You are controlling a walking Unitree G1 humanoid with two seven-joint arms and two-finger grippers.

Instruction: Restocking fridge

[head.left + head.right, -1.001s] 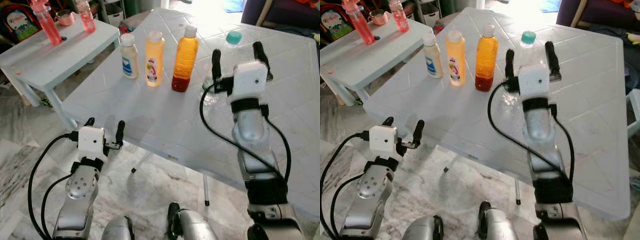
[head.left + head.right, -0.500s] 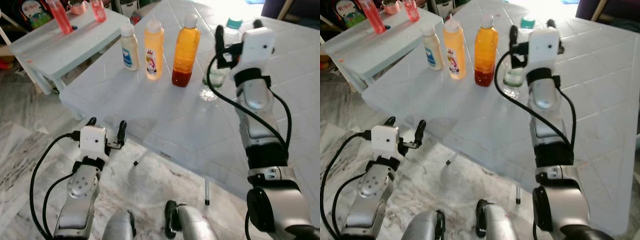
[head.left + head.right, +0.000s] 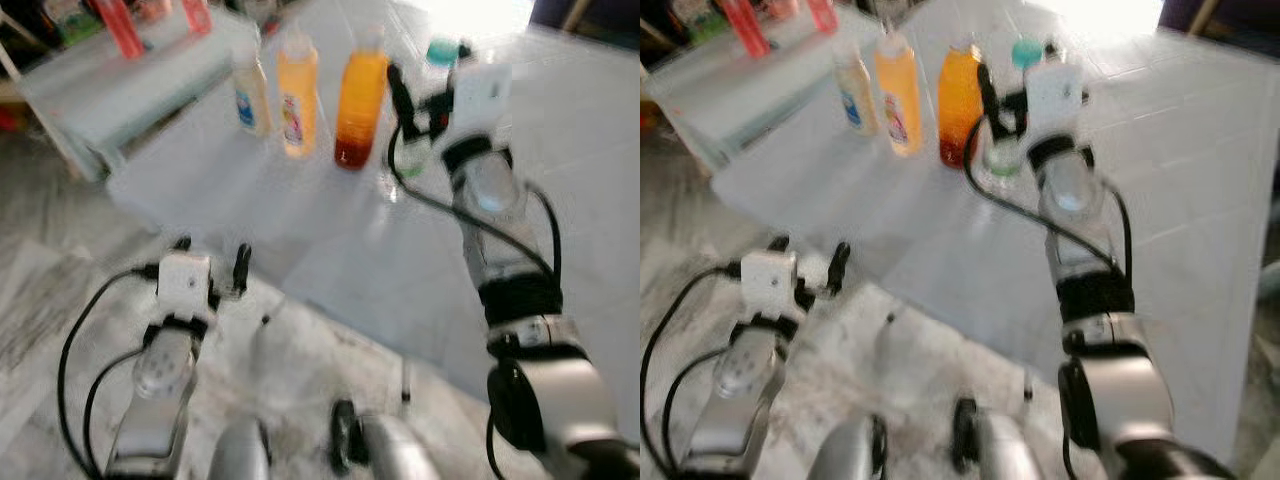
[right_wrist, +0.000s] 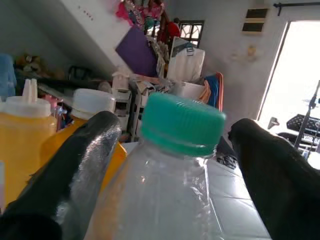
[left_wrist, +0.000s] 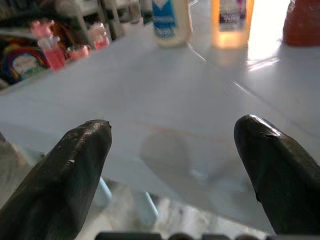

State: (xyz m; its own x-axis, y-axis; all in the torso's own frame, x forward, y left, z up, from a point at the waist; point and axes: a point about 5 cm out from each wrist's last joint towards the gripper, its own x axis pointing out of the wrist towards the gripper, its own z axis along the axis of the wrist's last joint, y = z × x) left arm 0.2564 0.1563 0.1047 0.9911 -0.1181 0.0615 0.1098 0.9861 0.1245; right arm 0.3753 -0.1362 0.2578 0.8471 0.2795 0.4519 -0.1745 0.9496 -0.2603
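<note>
A clear water bottle [image 4: 165,200] with a teal cap [image 3: 440,50] stands on the white table [image 3: 330,240]. To its left stands a row of bottles: an orange-filled one [image 3: 358,105], a yellow one [image 3: 293,95] and a white one with a blue label [image 3: 247,95]. My right gripper [image 4: 176,125] is open, one finger on each side of the water bottle's neck; whether they touch it I cannot tell. My left gripper [image 3: 211,252] hangs open and empty, low by the table's near edge. The eye views are blurred.
A smaller pale table [image 3: 130,80] stands at the far left with pink bottles [image 3: 120,30] on it. Marble floor [image 3: 60,300] lies below the table's near edge. The right half of the white table [image 3: 1200,200] is bare.
My right gripper has reached forward until the water bottle stands between its fingers. The head camera has shifted and blurred. The left arm has stayed put.
</note>
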